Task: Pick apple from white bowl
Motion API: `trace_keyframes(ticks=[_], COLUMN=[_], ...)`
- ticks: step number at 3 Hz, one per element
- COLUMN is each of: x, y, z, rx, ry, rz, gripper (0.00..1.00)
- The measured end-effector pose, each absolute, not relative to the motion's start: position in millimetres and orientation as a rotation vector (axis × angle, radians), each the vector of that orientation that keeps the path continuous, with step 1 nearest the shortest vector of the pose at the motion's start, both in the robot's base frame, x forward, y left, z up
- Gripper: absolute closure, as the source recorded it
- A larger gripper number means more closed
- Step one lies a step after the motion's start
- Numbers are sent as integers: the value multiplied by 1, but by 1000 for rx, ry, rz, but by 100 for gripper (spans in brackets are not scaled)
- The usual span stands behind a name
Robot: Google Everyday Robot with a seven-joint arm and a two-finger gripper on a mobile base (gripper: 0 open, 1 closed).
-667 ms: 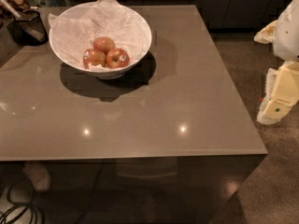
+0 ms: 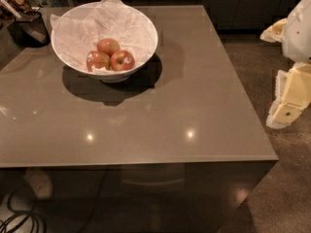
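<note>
The gripper (image 2: 286, 103) is hanging well right of the white bowl (image 2: 151, 45); it is open. It should be moving left toward the stickered apple (image 2: 122, 60).

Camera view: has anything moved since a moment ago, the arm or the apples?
The arm moved slightly left; the apples stayed still. The gripper hangs beside the table's right edge, away from the white bowl; the apple lies in it with two other apples.
</note>
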State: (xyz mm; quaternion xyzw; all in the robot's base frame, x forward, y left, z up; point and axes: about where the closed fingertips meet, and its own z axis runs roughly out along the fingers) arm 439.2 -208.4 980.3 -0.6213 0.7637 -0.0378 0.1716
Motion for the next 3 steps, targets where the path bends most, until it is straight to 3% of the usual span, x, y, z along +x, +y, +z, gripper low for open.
trace_keyframes(ticks=[3], x=[466], y=[-166], z=[987], rx=[-1875], ry=[2111], rz=[-76], gripper=[0])
